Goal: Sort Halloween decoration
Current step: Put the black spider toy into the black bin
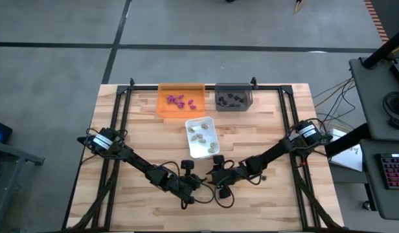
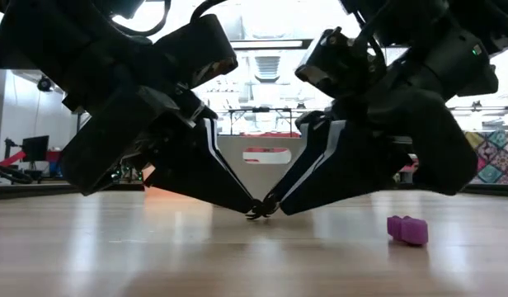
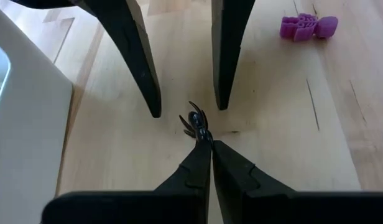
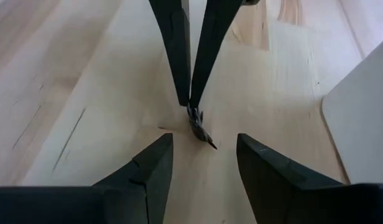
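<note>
The wooden table point(image 1: 264, 129) carries three trays at its far middle part: an orange tray point(image 1: 181, 99) with purple pieces inside, a grey tray point(image 1: 233, 97) with black pieces, and nearer to the arms a white tray point(image 1: 201, 136) with pale beige pieces. Both dark arms reach toward the middle of the near side, and their grippers meet tip to tip just in front of the white tray. The left gripper point(image 3: 206, 142) has its two fingers pressed together, and between the tips it pinches a small black spider piece point(image 3: 195, 122) — the body and thin legs stick out just beyond the fingertips, low over the wood. In the low view the piece hangs at the point where the two grippers come together, very close to the table surface; I cannot tell if it touches the wood. The right gripper point(image 4: 203, 152) faces the left one from the opposite side with its fingers spread apart, one finger on each side of the spider and not touching it, so it holds nothing. The spider lies in the gap between these open fingers, just beyond their tips in the right wrist view. One purple piece point(image 2: 407, 229) rests alone on the table — near the grippers but apart from them, on the right arm's side.
</note>
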### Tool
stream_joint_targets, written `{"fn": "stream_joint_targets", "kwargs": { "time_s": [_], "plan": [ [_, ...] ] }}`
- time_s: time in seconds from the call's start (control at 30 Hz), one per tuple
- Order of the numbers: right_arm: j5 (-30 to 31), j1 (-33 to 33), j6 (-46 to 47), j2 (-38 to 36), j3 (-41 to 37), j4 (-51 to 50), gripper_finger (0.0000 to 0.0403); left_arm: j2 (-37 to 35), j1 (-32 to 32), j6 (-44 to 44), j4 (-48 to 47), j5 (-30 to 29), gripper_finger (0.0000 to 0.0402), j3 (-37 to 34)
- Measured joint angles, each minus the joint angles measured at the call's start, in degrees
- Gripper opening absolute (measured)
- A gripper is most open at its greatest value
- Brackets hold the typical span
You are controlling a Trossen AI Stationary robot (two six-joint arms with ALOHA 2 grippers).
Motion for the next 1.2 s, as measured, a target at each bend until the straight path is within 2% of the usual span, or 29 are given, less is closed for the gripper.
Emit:
{"fn": "stream_joint_targets", "kwargs": {
  "time_s": [0.53,1.07,1.2],
  "plan": [
    [-0.4,-0.8,-3.8,0.1,1.2,0.3,0.0135,0.0,0.0,0.0,0.1,0.0,0.0000,-0.2],
    [-1.4,-0.7,-2.9,0.1,1.2,1.1,0.0130,0.0,0.0,0.0,0.1,-0.4,0.0000,-0.3],
    [-1.9,-0.7,-3.2,2.5,1.2,4.4,0.0132,0.0,0.0,0.0,0.1,-0.3,0.0000,-0.3]
  ]
}}
